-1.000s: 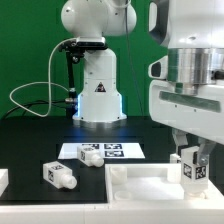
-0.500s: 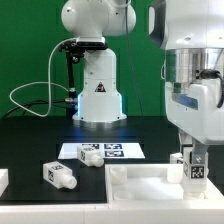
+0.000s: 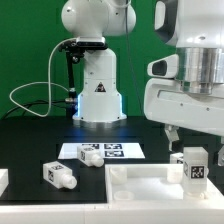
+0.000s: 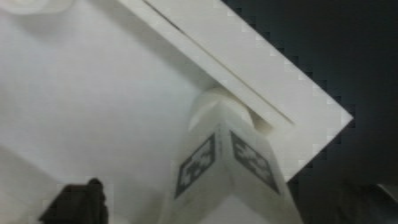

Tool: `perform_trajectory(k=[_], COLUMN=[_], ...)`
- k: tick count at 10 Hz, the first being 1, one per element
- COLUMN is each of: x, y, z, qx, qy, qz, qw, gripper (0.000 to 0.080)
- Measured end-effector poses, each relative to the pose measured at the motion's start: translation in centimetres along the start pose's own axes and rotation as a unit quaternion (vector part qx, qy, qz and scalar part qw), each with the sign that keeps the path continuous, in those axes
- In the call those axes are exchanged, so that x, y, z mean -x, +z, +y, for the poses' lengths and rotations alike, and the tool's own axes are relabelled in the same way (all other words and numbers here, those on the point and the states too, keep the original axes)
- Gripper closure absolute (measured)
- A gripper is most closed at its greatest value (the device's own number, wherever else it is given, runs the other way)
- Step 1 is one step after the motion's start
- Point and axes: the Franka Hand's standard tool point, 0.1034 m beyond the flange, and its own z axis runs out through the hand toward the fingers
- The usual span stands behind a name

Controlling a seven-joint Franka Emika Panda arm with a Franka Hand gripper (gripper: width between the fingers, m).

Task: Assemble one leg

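One leg (image 3: 196, 167) upright at panel's (image 3: 140, 179) corner rim, end effector (image 4: 231, 200) spread

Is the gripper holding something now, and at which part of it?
Nothing, it seems: the fingers stand apart from the upright leg at a corner of the panel.

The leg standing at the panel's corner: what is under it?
A corner of the white panel lies directly under the upright leg. The leg's base covers the joint, so any hole or thread there is hidden.
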Motion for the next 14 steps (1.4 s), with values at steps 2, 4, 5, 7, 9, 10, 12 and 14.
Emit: perform_trajectory(k=[2, 4, 5, 7, 9, 10, 12, 14], x=[-0.27, -0.80, -0.81, -0.82, -0.74, -0.72, -0.65, -0.83], y=[0.34, 0.32, 0.36, 0.42, 0.45, 0.49, 0.61, 0.67], z=[0.31, -0.13, -0.08, -0.04, -0.08, -0.08, -0.12, -0.37], qx=[0.011, 0.004, 0.004, 0.005, 0.003, 0.003, 0.002, -0.007], qy=[-0.183, -0.318, -0.320, -0.320, -0.253, -0.222, -0.136, 0.021], qz=[0.008, 0.013, 0.012, 0.012, 0.011, 0.011, 0.013, 0.023], qw=[0.983, 0.948, 0.947, 0.947, 0.968, 0.975, 0.991, 0.999], gripper=[0.0150, 0.0150, 0.0150, 0.0280, 0.0513, 0.0513, 0.0513, 0.0513])
